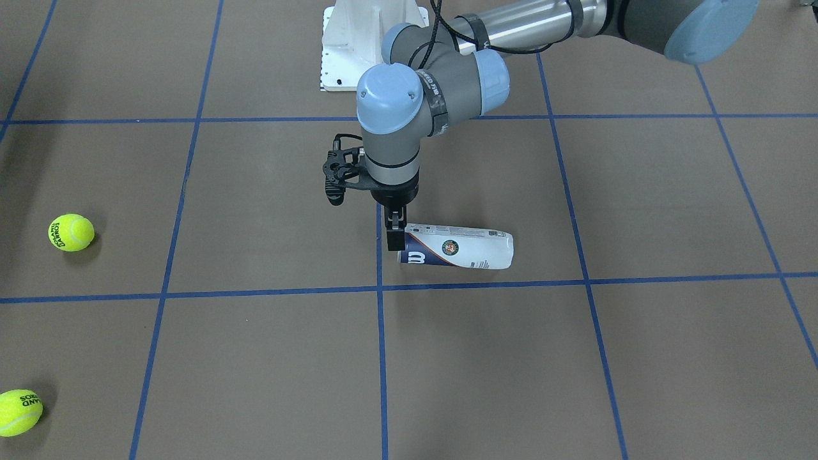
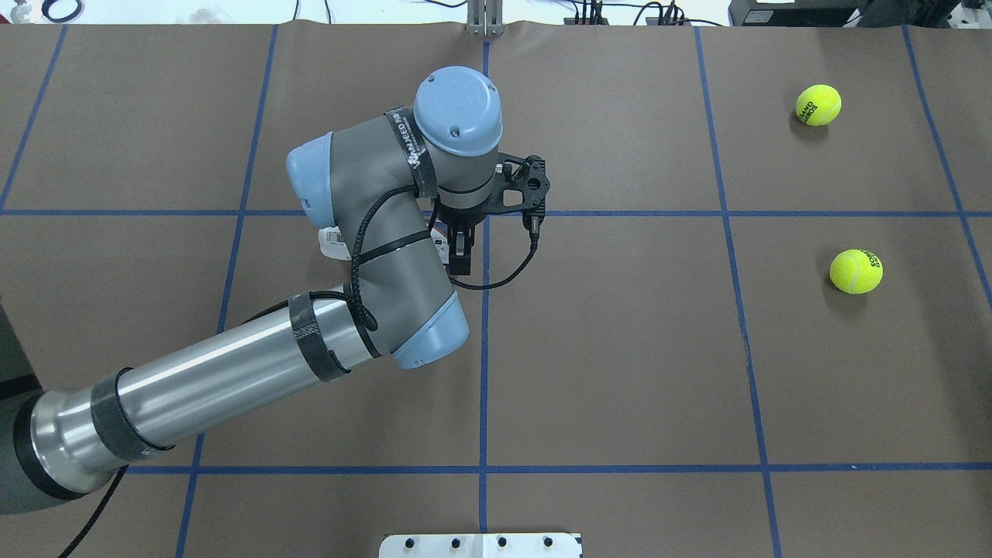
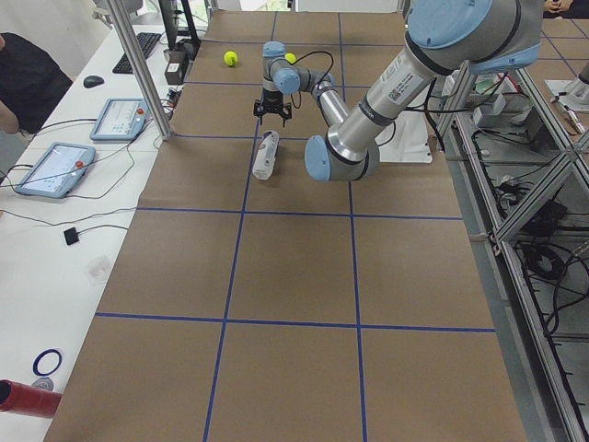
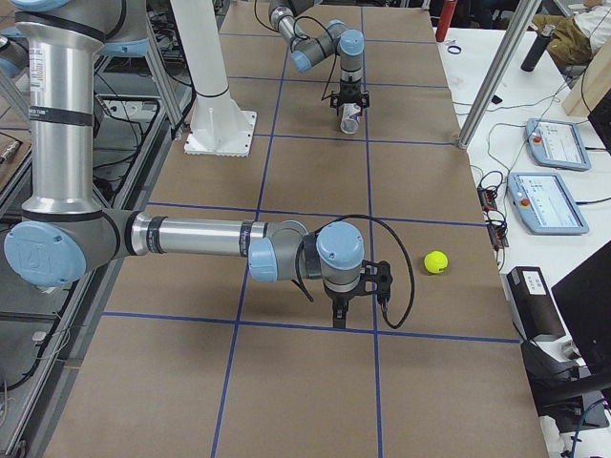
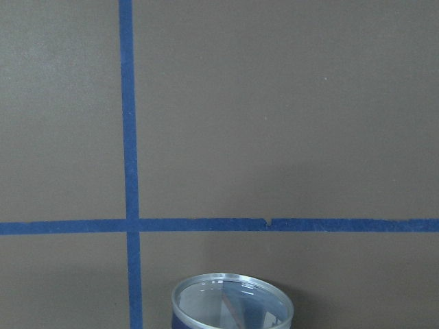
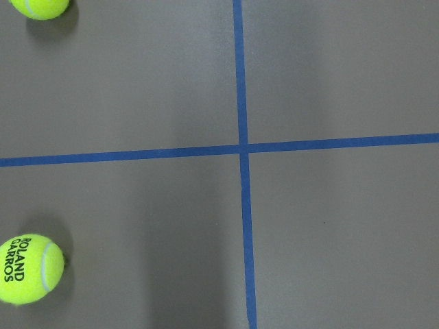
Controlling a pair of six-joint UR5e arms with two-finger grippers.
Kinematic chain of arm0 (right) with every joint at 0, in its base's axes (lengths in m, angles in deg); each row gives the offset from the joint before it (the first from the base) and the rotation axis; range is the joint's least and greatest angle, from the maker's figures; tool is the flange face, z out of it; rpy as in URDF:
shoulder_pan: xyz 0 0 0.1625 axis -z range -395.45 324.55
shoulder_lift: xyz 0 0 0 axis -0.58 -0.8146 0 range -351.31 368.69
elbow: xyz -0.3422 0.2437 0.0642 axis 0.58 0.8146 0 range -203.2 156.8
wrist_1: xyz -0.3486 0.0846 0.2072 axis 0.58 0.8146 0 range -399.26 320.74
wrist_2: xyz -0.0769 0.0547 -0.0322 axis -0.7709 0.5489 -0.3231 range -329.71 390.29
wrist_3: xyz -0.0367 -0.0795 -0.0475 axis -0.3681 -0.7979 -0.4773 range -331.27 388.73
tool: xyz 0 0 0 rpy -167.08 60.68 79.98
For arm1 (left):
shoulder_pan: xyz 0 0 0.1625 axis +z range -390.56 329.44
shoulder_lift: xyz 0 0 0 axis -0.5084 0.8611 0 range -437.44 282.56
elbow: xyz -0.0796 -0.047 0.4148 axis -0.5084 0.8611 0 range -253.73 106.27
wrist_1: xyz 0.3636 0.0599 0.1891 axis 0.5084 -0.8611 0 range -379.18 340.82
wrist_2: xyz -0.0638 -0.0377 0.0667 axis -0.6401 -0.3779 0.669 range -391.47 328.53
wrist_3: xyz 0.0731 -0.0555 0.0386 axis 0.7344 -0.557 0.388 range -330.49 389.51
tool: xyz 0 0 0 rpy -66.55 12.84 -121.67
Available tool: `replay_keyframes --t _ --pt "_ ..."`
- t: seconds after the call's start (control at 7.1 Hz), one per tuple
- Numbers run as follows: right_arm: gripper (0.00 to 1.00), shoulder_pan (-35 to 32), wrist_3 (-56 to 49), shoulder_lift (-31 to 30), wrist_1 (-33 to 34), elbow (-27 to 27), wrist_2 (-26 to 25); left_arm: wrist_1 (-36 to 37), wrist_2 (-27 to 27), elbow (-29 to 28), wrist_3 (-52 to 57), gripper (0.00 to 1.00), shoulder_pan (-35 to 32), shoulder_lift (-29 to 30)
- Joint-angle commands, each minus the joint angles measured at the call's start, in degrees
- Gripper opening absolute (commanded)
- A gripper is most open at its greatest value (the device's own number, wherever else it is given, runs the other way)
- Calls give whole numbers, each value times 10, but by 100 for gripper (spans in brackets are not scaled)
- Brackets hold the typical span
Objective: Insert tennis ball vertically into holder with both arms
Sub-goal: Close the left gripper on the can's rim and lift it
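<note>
Holder [image 1: 457,248] lies flat on table [image 1: 575,358]; L gripper [image 1: 396,237] at its rim end
Prob. light, thin, slippery plastic; take mid-body, gently; jaws of L one: wide open; jaws of R gripper [image 4: 339,320]: cannot tell

Holder [image 1: 457,248] lies flat on the table [image 1: 575,358], my left gripper [image 1: 396,237] at its 3 o'clock end. Near ball [image 1: 71,232] lies at its 3 o'clock and far ball [image 1: 18,412] at 2, both well apart.
</note>
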Motion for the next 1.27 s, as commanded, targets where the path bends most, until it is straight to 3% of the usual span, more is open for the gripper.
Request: replay_keyframes --t 0.0,1.13 --pt "100 0 0 0 0 0 0 -70 28 -40 -2 99 14 0" --pt "100 0 -3 0 0 0 0 -73 30 -50 -1 99 11 -5"
